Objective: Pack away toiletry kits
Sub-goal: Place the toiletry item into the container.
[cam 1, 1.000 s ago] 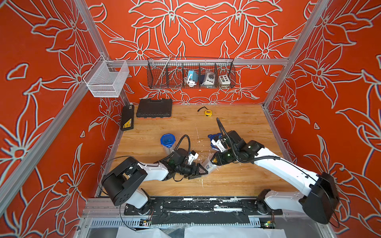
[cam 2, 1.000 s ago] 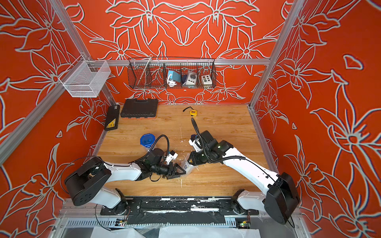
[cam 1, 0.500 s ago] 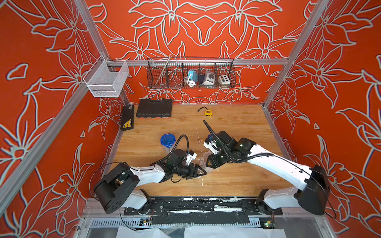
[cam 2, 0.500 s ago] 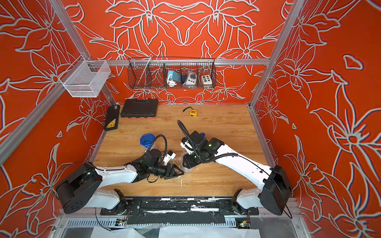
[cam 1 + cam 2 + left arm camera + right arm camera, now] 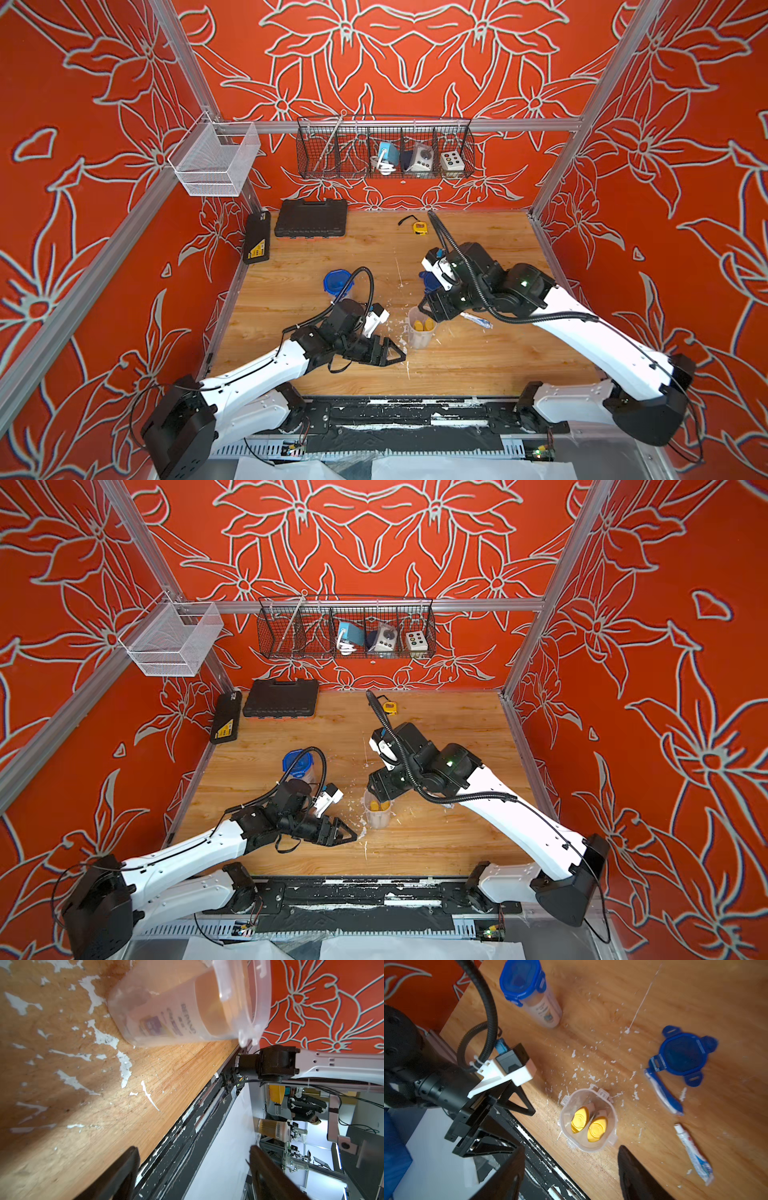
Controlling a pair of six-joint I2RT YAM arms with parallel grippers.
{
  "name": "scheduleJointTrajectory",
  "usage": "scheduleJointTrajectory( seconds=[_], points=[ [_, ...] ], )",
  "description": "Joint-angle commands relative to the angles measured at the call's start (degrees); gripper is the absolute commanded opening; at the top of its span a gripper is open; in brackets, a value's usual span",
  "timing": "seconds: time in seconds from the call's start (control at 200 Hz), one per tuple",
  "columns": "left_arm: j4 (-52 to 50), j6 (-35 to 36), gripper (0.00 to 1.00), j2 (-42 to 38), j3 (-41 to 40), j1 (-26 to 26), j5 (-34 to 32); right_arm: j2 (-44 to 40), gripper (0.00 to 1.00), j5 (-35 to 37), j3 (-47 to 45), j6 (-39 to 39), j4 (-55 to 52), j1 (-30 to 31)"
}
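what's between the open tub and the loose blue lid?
The blue toothbrush, lying flat with one end by the lid. From it to the tub, only scuffed table. The right wrist view shows this.

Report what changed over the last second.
The right hand opened its jaws above the open tub, which holds two yellow-capped bottles. The left hand, open, drew back slightly from that tub toward the robot's base. The lidded tub, black tool cases and tape measure stayed put.
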Motion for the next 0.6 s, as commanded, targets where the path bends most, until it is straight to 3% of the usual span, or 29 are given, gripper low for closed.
scheduleJointTrajectory(
  seconds=[0.0,0.11,0.215,0.395,0.596],
  points=[
    [-9.29,4.82,0.82,-3.15,5.81,0.22,-2.95,-0.83,0.74,7.85,2.93,-2.90,-10.39,-3.15],
    [-15.17,11.88,0.85,1.40,15.70,0.24,-5.13,1.66,0.73,10.71,1.88,-4.94,-18.07,-11.27],
    [-18.52,16.50,0.85,6.22,24.40,0.24,-6.02,3.29,0.72,12.91,-3.16,-8.67,-18.95,-17.60],
    [-18.06,12.53,0.85,9.87,32.27,0.24,-4.05,10.21,0.71,11.45,-10.48,-13.05,-12.64,-25.86],
    [-20.02,11.54,0.85,10.66,38.55,0.37,-4.33,18.31,0.70,10.85,-14.12,-14.39,-3.48,-28.12]
  ],
)
